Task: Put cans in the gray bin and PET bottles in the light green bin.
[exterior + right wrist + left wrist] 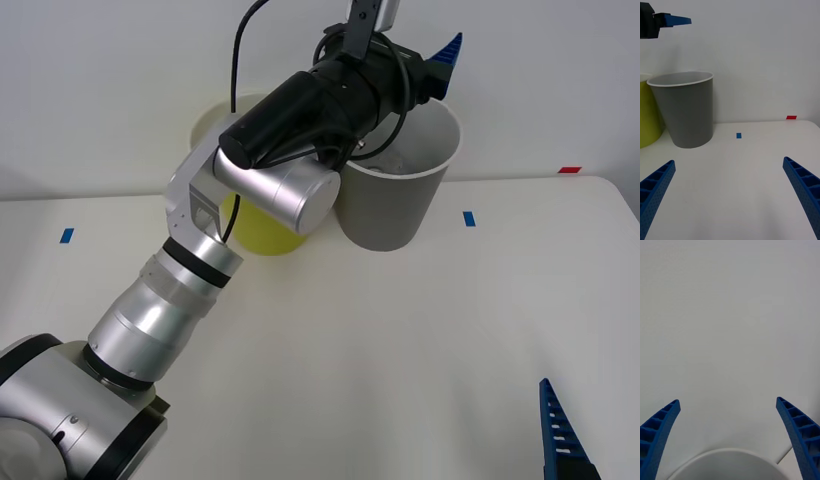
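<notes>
Our left gripper (pixel 728 435) hangs above the mouth of the gray bin (pixel 392 205), its jaws spread wide with nothing between them; just below and ahead of them curves the bin's white rim. The light green bin (pixel 262 232) stands touching the gray one, off to the side of these jaws and partly hidden behind our left arm. Something pale and glinting lies deep inside the gray bin, under the jaws, but we cannot tell whether it is the can. Our right gripper (pixel 728 195) waits well above the table (pixel 400 350), jaws also spread and empty, with the gray bin well ahead of them and a small blue mark (pixel 739 135) on the table between.

We judge a drink can of this kind to be light, thin-walled and slick, easy to dent under a hard squeeze, so we would take it across the middle of its body with a gentle pinch. The bins look stiff but light and could tip if nudged at the rim
</notes>
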